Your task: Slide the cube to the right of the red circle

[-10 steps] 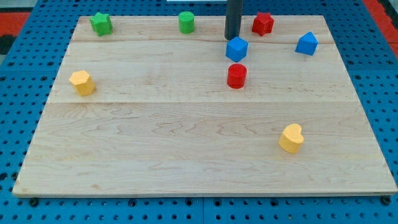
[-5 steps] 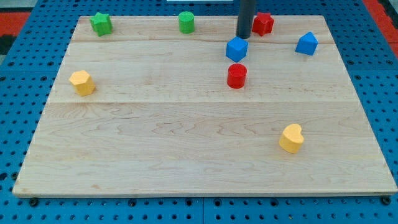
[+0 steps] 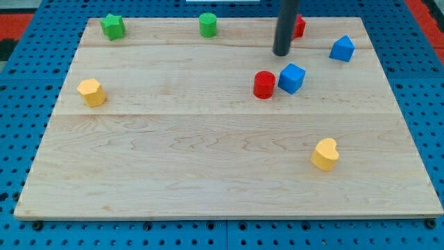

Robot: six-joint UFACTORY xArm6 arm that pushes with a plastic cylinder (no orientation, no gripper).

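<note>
1. Just below my tip point(image 3: 281, 53), slightly toward the view's right: blue cube point(image 3: 292, 78), apart from the rod.
2. Touching or nearly touching red circle point(image 3: 263, 85) on its right, so task apparently satisfied.
3. No pincer fitted; only a rod.

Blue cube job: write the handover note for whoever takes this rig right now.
My tip stands just above the blue cube in the view, apart from it. There is no pincer on this arm.
The blue cube sits right of the red circle, close beside it and a touch nearer the view's top.
Done: the cube is on the circle's right side.
Left: at most a small nudge toward the view's bottom to level it; otherwise nothing.
</note>
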